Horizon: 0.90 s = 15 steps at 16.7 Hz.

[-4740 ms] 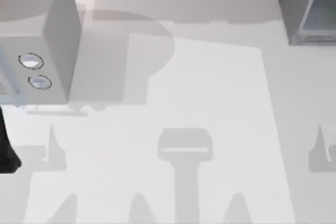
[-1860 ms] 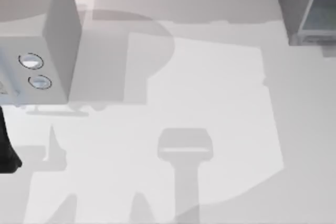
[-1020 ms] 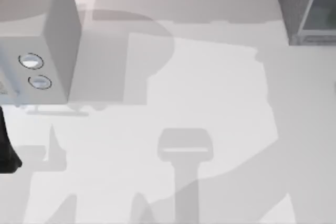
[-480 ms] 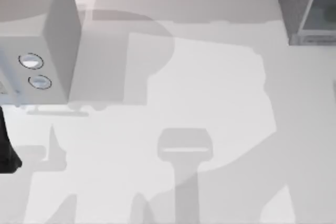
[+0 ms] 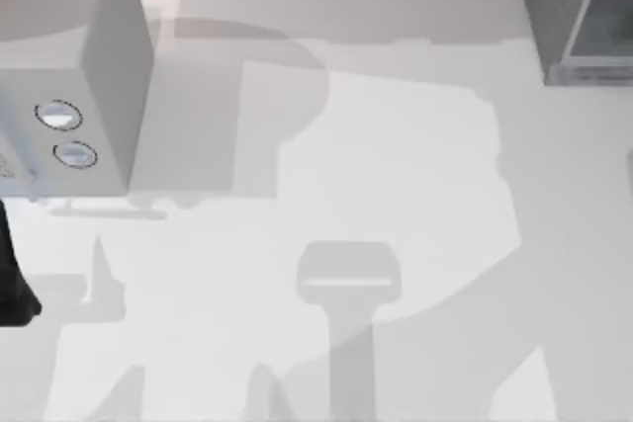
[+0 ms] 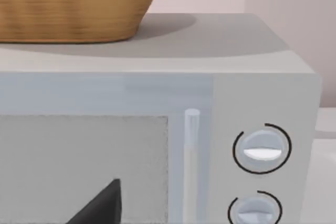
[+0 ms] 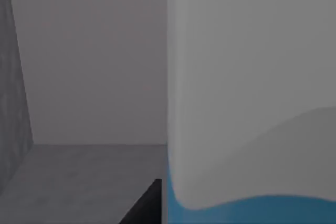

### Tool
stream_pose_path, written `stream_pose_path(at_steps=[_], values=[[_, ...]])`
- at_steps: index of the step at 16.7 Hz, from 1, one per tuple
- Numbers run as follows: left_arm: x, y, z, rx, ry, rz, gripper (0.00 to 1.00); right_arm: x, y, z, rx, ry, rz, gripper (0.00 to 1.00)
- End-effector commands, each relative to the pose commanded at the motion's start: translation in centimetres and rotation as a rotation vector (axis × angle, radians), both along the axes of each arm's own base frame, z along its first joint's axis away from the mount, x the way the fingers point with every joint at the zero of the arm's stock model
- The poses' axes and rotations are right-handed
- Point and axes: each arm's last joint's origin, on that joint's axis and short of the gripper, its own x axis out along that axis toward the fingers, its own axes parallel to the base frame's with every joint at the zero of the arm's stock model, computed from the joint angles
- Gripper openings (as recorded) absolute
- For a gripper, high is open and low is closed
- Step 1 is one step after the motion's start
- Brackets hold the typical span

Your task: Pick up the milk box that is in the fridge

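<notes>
No readable txt, labels, brands or nos. Milk box (image 7: 252, 77) face plain white/blue, microwave (image 6: 157, 93) front and its knobs (image 6: 261, 148) unmarked, fridge (image 5: 574, 7) blank.

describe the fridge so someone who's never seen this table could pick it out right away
Start at the white table and go to its far right corner in the top view. The fridge stands there, a tall plain grey cabinet with a pale bluish translucent panel in a light frame. Unlike the grey box on the left, it has no round knobs.
</notes>
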Motion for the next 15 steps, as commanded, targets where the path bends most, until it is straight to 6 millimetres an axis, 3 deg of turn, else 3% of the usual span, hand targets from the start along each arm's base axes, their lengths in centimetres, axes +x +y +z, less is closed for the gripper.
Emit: stream_pose_path(at_steps=[3,4,12,15], values=[[0.0,0.0,0.0,0.000,0.000,0.000,1.00,0.0,0.0,0.0,0.000,0.000,0.000,0.02],[0.0,0.0,0.0,0.000,0.000,0.000,1.00,0.0,0.0,0.0,0.000,0.000,0.000,0.00],[0.0,0.0,0.0,0.000,0.000,0.000,1.00,0.0,-0.1,0.1,0.001,-0.001,-0.003,0.00],[0.0,0.0,0.0,0.000,0.000,0.000,1.00,0.0,-0.2,1.3,-0.002,-0.010,-0.003,0.00]])
